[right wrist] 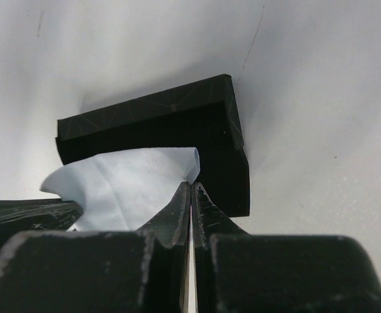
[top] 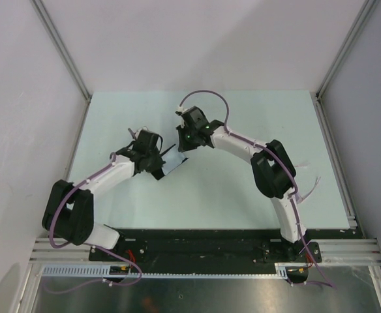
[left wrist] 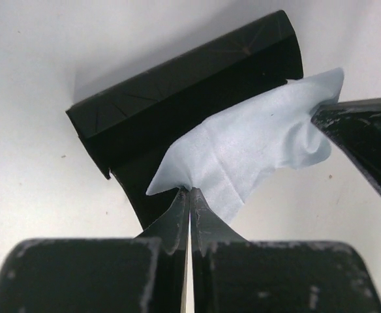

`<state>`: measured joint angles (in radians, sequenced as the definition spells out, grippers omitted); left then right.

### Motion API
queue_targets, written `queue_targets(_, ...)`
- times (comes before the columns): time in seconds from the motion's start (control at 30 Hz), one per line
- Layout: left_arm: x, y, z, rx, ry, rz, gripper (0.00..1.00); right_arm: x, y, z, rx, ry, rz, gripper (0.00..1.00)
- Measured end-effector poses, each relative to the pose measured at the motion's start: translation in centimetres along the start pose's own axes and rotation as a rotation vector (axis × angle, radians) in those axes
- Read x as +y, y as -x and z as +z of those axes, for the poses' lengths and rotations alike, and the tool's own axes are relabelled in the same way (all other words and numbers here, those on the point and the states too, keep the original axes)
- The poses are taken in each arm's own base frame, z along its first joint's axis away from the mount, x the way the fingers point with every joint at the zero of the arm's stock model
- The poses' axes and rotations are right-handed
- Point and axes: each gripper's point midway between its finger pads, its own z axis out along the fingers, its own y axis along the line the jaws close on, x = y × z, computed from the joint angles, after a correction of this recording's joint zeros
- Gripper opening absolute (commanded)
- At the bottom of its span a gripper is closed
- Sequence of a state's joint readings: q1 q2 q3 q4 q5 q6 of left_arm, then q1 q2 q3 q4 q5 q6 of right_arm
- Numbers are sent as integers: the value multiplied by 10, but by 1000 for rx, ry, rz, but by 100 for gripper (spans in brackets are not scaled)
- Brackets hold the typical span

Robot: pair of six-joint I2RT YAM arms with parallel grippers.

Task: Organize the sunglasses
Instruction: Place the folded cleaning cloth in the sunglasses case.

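Observation:
The pink sunglasses are partly visible at the right of the top view. A light blue cloth (left wrist: 249, 147) is stretched between both grippers over the open black case (left wrist: 177, 91). My left gripper (left wrist: 190, 190) is shut on one corner of the cloth. My right gripper (right wrist: 191, 184) is shut on the opposite corner of the cloth (right wrist: 125, 186), above the case (right wrist: 151, 120). In the top view the cloth (top: 173, 163) shows between the left gripper (top: 159, 164) and the right gripper (top: 184, 145). The right gripper's fingers (left wrist: 366, 140) enter the left wrist view at the right.
The pale table (top: 243, 195) runs to white walls at left, back and right. A metal rail (top: 334, 156) lines the table's right edge. The arm bases sit on a black plate (top: 197, 248) at the near edge.

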<state>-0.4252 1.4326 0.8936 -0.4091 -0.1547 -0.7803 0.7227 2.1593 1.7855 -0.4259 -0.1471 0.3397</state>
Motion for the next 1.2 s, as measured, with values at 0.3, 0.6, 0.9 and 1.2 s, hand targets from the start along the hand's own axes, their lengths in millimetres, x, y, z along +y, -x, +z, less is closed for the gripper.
queue_targets(0.3,22,-5,21,43,73,11,0,-13,-24,27,68,-26,12,0)
queue_targets(0.6,31,-13,34,79,109,31,0,-14,-28,39,74,-23,12,0)
queue_targets(0.9,34,-7,45,80,125,22,0,-10,-17,43,38,-10,8,0)
queue_targets(1.2,38,1,52,78,137,17,0,-8,-7,51,13,-3,3,0)
